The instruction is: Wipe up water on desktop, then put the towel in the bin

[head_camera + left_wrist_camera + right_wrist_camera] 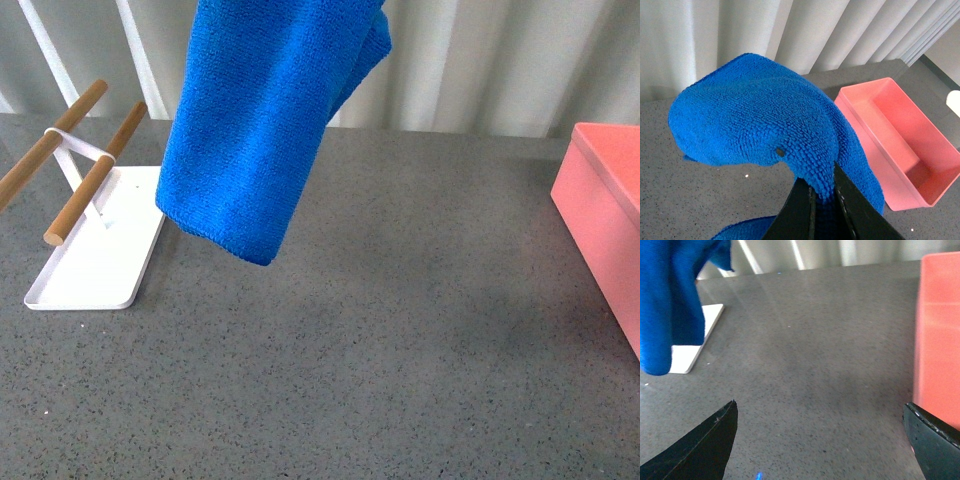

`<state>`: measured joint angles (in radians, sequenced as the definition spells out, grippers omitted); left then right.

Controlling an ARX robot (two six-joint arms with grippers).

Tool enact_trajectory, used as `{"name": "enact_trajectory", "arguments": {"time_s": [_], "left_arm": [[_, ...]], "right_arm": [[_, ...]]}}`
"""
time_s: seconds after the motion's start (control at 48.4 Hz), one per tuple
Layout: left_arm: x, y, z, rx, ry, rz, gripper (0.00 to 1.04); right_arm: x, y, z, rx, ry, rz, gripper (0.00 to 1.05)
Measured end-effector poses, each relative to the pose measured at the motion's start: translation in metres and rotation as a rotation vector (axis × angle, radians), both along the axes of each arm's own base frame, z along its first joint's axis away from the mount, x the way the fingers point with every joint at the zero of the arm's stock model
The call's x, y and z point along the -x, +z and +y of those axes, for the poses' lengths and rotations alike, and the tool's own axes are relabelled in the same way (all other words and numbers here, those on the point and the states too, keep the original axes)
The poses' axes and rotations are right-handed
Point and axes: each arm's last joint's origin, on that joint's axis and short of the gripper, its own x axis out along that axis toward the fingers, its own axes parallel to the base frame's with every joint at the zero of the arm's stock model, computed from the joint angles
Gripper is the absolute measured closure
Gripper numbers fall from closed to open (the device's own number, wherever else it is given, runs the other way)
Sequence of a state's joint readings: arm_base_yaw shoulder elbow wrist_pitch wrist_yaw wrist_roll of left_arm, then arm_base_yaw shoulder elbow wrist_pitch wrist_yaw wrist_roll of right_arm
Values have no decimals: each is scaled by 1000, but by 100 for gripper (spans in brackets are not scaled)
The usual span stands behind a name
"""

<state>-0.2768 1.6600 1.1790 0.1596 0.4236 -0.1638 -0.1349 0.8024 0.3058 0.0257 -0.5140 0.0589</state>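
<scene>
Two arms share the scene, and only one carries a load. The towel (265,120) hangs clear of the desktop (400,340). Its upper end runs out of the top of the front view, and its lowest corner is in the air just beside the right edge of the white tray (90,275). In the left wrist view the left gripper (826,207) is clenched on a fold of the towel, with black fingers (800,212) pressed close and cloth bulging over them. The right gripper (819,412) is released, its two dark fingertips (715,435) spread wide above the speckled desktop, and it lies between the hanging towel and the bin (605,215). The bin rests on the desktop at the robot's right, well apart from the tray, its inside open to the left wrist camera. The tray holds two wooden bars (90,190) that slope on a white frame. A pale pleated curtain (480,60) closes the background.
</scene>
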Motion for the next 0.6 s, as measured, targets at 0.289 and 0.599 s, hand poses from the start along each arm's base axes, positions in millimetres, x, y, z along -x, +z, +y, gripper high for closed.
{"name": "enact_trajectory", "arguments": {"time_s": [0.289, 0.599], "left_arm": [[0, 0, 0, 0, 0, 0, 101], [0, 0, 0, 0, 0, 0, 101]], "right_arm": [[-61, -1, 16, -92, 295, -35, 7], [-109, -10, 59, -147, 522, -72, 7]]}}
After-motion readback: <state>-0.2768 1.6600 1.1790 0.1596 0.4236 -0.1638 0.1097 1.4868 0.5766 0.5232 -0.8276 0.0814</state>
